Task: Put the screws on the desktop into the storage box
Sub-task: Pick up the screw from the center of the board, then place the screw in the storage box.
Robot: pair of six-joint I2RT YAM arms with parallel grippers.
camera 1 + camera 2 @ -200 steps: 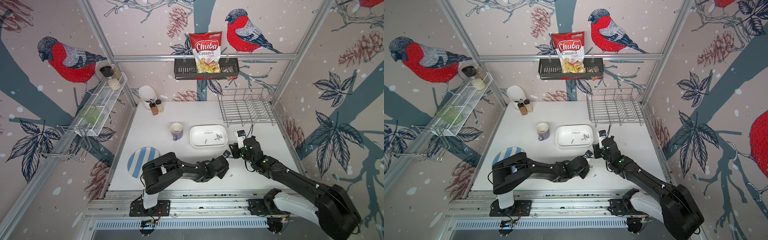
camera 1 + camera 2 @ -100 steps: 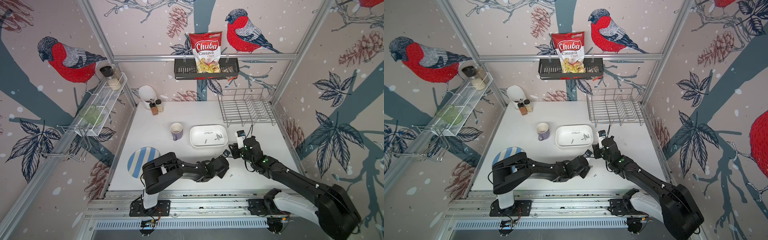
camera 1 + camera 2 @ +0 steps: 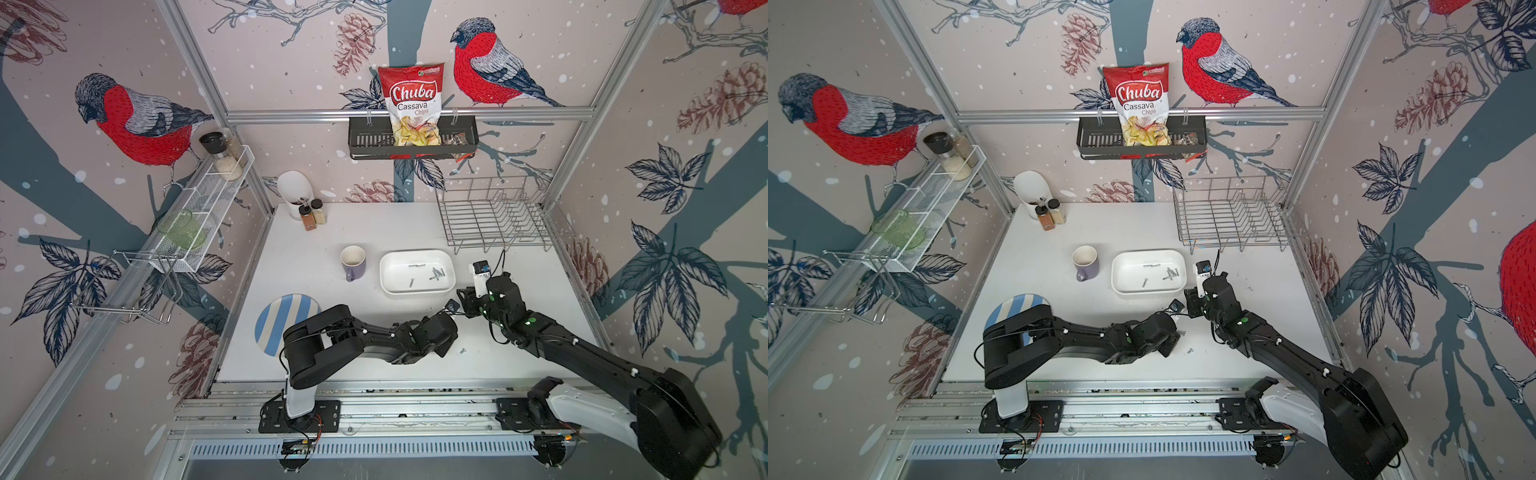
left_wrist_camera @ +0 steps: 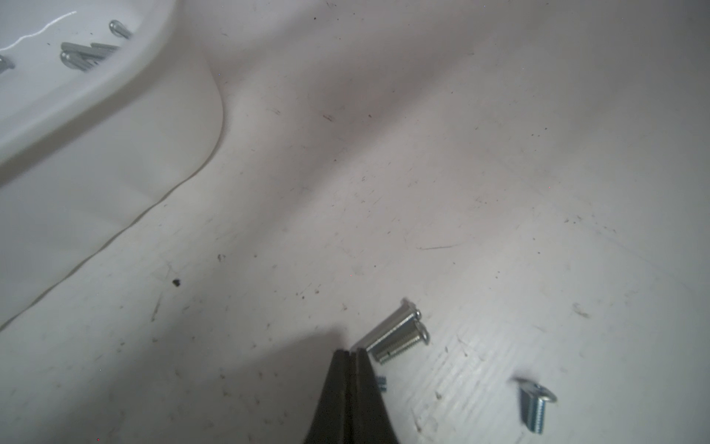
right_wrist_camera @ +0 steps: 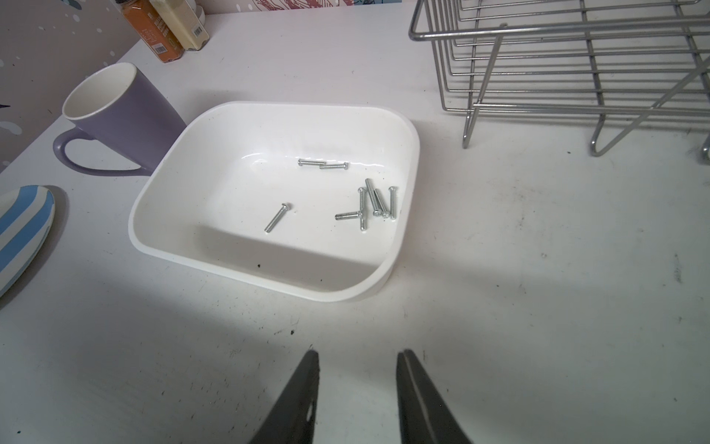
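Several silver screws point(image 5: 374, 203) lie in the white storage box point(image 5: 132, 226), which stands mid-desktop in both top views point(image 3: 415, 292) point(image 3: 1148, 291). My left gripper point(image 4: 351, 351) hangs shut just above the desktop point(image 4: 461, 173), close to the box's corner point(image 4: 96, 153). Two screws point(image 4: 399, 334) lie side by side touching its tip, and another screw point(image 4: 536, 403) lies farther off. A short threaded end point(image 4: 381, 383) shows beside one finger; I cannot tell if it is pinched. A top view shows one loose screw point(image 3: 462, 351) by the left wrist. My right gripper point(image 5: 357, 355) is open and empty, facing the box.
A purple mug point(image 3: 353, 262) stands beside the box, away from the right arm. A blue-striped plate point(image 3: 278, 320) lies near the left arm's base. A wire dish rack point(image 3: 490, 220) fills the back right corner, and spice jars point(image 3: 313, 214) stand at the back left.
The left gripper's jaws have closed the last bit beside the paired screws. Neither arm has visibly shifted.
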